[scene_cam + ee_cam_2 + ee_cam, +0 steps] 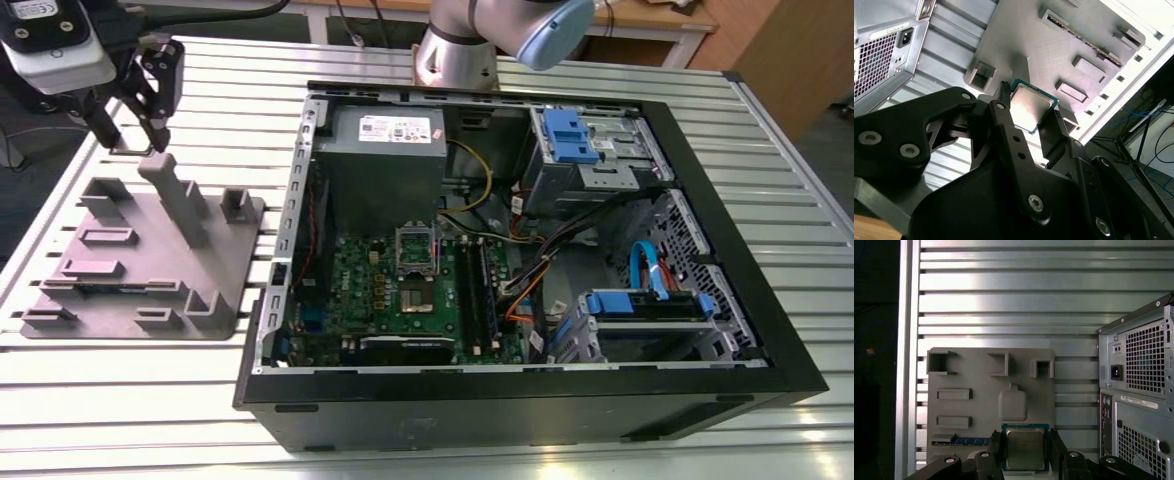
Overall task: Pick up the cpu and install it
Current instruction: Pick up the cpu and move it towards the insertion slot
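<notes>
Cpu is seen in the second wrist view pinched by its edges between black fingers, raised off the grey tray. In the first wrist view the gripper is closed narrowly on it, an empty pocket showing below. In the exterior view the gripper is held over the tray, at the exterior view's left, well apart from the socket. A slip or tilt is risked by so thin a grip; socket pins could be bent.
</notes>
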Robot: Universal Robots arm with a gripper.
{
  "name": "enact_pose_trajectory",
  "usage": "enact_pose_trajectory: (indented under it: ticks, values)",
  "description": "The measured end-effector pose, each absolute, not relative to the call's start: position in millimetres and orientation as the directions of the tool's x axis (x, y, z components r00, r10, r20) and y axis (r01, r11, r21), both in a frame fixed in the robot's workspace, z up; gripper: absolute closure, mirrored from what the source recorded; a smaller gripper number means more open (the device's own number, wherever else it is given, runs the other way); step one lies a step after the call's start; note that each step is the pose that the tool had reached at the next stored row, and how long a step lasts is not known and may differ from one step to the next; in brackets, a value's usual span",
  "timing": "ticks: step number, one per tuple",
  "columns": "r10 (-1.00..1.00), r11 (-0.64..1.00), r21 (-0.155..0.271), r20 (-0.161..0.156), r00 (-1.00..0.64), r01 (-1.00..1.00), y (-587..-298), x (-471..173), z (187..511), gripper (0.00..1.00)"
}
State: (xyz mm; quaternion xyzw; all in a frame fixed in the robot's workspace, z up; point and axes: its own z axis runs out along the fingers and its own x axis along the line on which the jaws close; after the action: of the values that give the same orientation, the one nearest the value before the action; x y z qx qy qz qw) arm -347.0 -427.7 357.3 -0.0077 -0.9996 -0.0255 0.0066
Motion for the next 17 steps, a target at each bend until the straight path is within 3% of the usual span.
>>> enact_pose_trajectory:
  ticks: [17]
  values:
    - [0.015, 0.999, 0.051, 0.017, -1.0, 0.016, -428, -325, 357, 0.53]
